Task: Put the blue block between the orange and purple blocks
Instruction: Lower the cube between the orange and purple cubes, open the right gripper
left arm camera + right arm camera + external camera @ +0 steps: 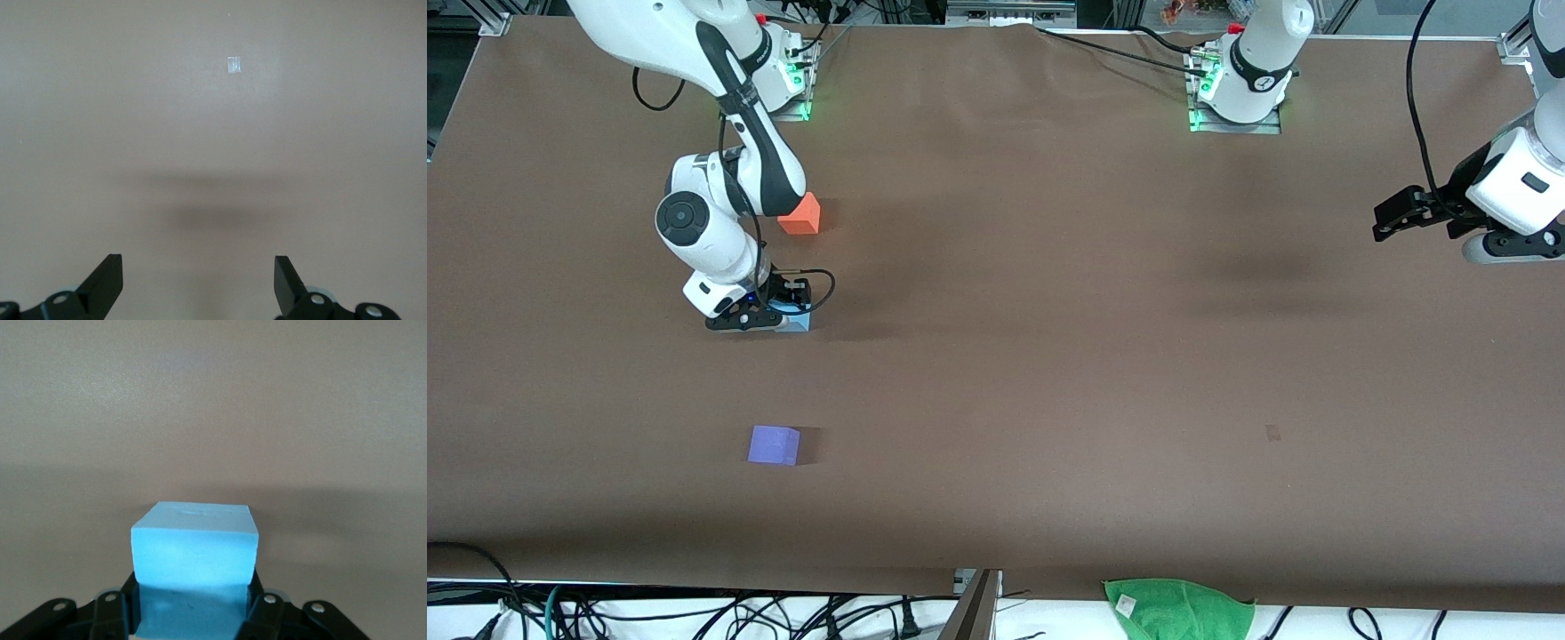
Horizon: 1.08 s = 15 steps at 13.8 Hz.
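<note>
The blue block [800, 322] sits low at the brown table, between the orange block [801, 216] and the purple block [774, 444], which lies nearer the front camera. My right gripper [781, 315] is shut on the blue block; in the right wrist view the black fingers [127, 603] press both of its sides [194, 547]. The right arm partly covers the orange block. My left gripper [1385, 219] is open and empty, held above the table at the left arm's end, where that arm waits; the left wrist view shows its jaws wide apart [198, 273].
A small pale mark [1272, 433] is on the table toward the left arm's end, also in the left wrist view [234, 65]. A green cloth [1178, 606] lies off the table's near edge, with cables beside it.
</note>
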Tool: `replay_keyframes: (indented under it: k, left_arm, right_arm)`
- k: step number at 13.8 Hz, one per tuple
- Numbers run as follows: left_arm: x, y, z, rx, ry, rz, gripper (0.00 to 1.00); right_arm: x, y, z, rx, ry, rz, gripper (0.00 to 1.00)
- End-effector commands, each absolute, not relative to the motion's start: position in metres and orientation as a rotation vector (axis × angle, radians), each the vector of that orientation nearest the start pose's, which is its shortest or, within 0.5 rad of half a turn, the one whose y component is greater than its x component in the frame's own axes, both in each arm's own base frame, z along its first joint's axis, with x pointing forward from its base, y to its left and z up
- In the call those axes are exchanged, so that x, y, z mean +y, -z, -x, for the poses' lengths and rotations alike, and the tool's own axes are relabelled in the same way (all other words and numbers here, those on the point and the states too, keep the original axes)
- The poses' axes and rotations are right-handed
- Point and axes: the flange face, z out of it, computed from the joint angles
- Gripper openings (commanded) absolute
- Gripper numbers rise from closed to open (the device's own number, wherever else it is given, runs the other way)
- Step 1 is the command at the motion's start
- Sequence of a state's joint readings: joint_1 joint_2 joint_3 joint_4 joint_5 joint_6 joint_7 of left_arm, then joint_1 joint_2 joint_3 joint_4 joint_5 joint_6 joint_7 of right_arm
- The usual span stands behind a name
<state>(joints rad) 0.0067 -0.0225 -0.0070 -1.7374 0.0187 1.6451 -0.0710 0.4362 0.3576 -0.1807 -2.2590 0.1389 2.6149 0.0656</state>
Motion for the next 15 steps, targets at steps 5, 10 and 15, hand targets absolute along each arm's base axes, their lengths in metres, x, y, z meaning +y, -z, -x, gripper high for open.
replay_keyframes:
  k: [5,10,15]
  left_arm:
    - [0.004,-0.570,-0.550,-0.080,-0.114,3.111,1.00]
    - [0.005,-0.570,-0.551,-0.083,-0.112,3.114,1.00]
    - [0.005,-0.571,-0.550,-0.083,-0.109,3.114,1.00]
  right_arm:
    - [0.135,-0.218,-0.533,-0.170,0.086,3.115,1.00]
    - [0.140,-0.255,-0.551,-0.168,0.065,3.099,1.00]
    - [0.138,-0.307,-0.577,-0.165,-0.039,3.098,1.00]
